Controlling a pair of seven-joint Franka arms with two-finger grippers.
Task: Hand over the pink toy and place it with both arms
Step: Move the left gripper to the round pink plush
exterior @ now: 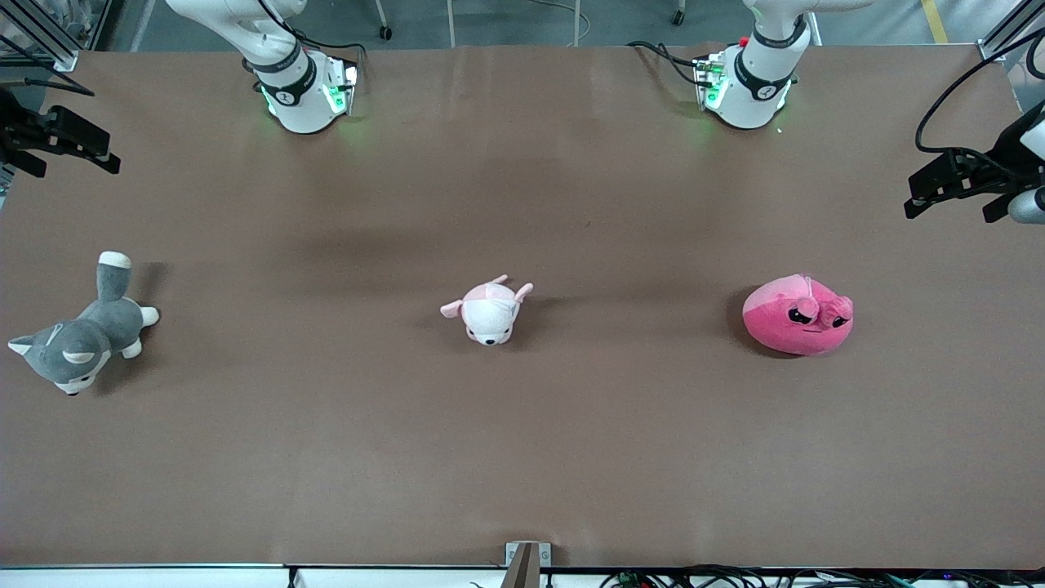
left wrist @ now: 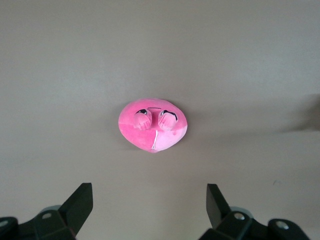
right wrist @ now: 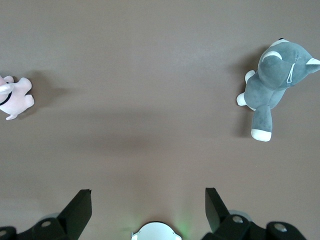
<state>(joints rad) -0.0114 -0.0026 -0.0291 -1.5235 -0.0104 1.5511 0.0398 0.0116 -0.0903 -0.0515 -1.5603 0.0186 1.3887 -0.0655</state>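
On the brown table [exterior: 522, 457], toward the left arm's end, the pink toy [exterior: 798, 315] lies by itself, its droopy-eyed face turned toward the front camera, touched by neither arm. The left gripper [exterior: 955, 192] hangs in the air at that end of the table, off to the side of the toy and well apart from it. Its two fingers [left wrist: 80, 202] stand wide apart with nothing between them, and the left wrist view shows the pink toy [left wrist: 153, 125] lying on bare table past the fingertips.

A small white and pale-pink puppy plush [exterior: 490, 309] lies at the middle of the table, between the two arms and well apart from the pink toy. A grey and white husky plush [exterior: 82, 335] lies toward the right arm's end.

At that end the right gripper [exterior: 69, 147] hovers, high over the table, with the husky well apart from it. Its fingers [right wrist: 77, 210] are spread and empty; the right wrist view shows the husky [right wrist: 272, 82] and part of the puppy [right wrist: 15, 97] on the table below.
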